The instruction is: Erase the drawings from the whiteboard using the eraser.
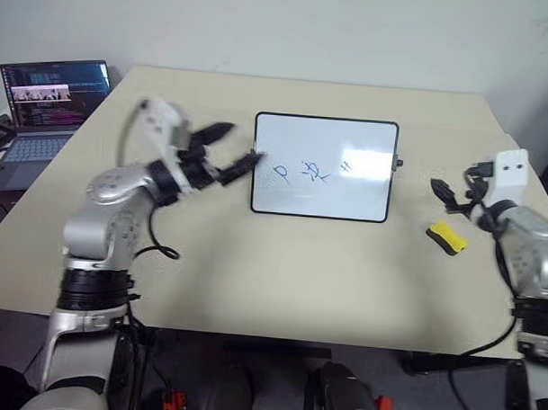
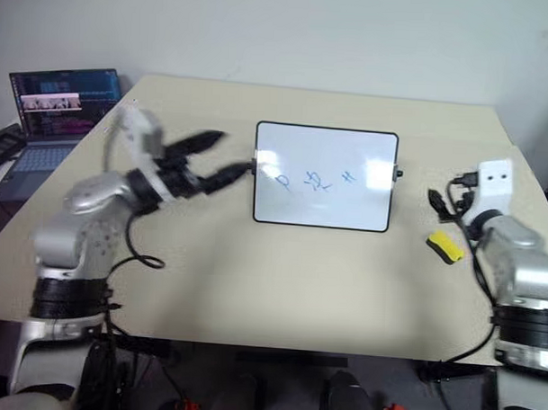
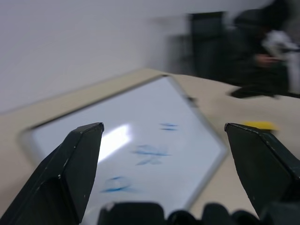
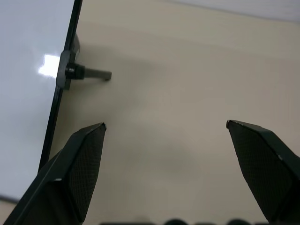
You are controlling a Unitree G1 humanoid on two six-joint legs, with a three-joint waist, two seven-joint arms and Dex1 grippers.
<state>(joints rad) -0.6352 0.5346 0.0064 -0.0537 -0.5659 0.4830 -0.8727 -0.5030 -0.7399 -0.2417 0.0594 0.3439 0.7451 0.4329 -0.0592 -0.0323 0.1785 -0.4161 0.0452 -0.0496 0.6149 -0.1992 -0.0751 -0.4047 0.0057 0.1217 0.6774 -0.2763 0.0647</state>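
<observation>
The whiteboard (image 1: 324, 200) stands in the middle of the table, black-framed, with a small knob (image 4: 70, 72) on its right side. Three blue drawings (image 1: 311, 173) run in a rising row across its centre. The eraser (image 1: 447, 236), a small yellow block with a black part, rests on the table right of the board. My left gripper (image 1: 233, 148) hangs open at the board's left edge, pointing across it; the left wrist view shows the drawings (image 3: 150, 154) between its fingers. My right gripper (image 1: 444, 195) is open just beyond the eraser, with nothing between its fingers.
An open laptop (image 1: 48, 107) stands at the back left corner of the beige table (image 1: 280, 277). A cable (image 1: 155, 246) loops from my left arm onto the table.
</observation>
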